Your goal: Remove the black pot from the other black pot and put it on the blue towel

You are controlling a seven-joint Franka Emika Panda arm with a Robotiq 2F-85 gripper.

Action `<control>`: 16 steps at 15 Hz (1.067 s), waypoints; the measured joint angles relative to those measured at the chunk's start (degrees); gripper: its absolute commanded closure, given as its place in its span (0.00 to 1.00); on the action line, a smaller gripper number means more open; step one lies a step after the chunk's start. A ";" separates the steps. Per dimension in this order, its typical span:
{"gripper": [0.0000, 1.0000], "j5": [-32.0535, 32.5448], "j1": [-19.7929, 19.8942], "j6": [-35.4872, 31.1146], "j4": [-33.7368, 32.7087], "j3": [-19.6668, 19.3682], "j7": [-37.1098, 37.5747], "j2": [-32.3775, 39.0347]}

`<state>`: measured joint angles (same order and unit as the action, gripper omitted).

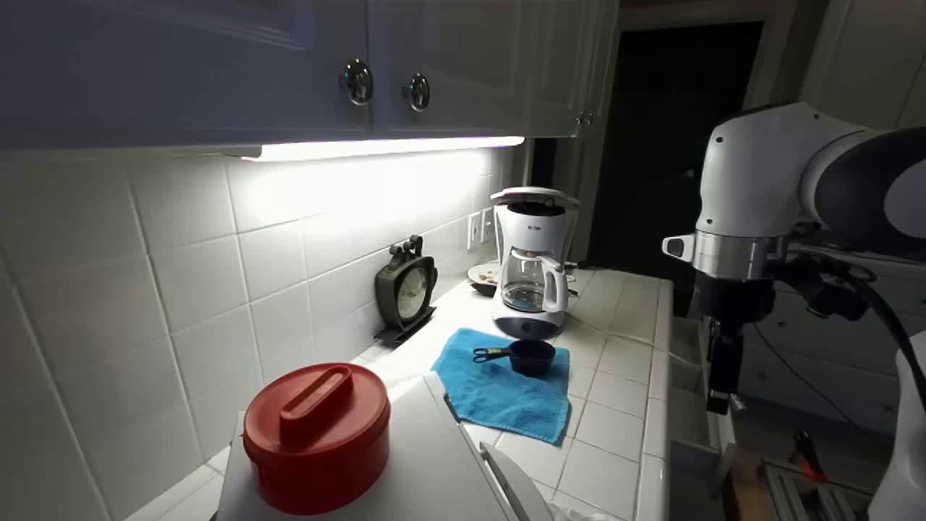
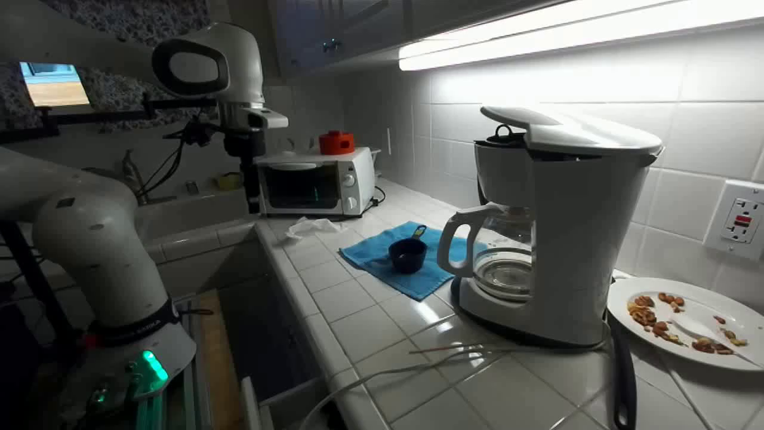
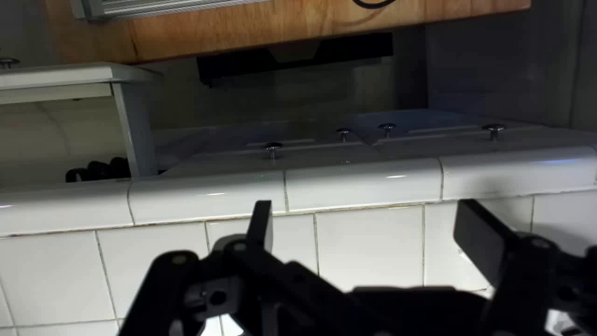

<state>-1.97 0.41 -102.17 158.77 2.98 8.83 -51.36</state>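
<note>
In an exterior view, black pots (image 1: 532, 359), apparently nested, sit on the blue towel (image 1: 506, 405), the end effector (image 1: 723, 402) wide and empty at their 3 o'clock; separating and placing look undone.

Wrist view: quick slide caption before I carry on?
Open, empty hand with white counter tiles in the background.

In an exterior view, a white-tiled countertop (image 2: 370, 310) is seen. On it a rumpled bright blue cloth towel (image 2: 439, 261) is spread at mid-frame; a boxy white toaster oven (image 2: 313, 186) is set left of centre, a white plastic coffee maker (image 2: 570, 245) right of centre, a round white plate (image 2: 710, 300) at lower right, and a thin pale cord (image 2: 409, 369) at bottom centre.
</note>
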 measured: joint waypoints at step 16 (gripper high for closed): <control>0.00 -0.24 8.33 -18.78 -0.50 -7.04 3.54 12.25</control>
<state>-2.20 8.74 -120.95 158.26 -4.06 12.37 -39.11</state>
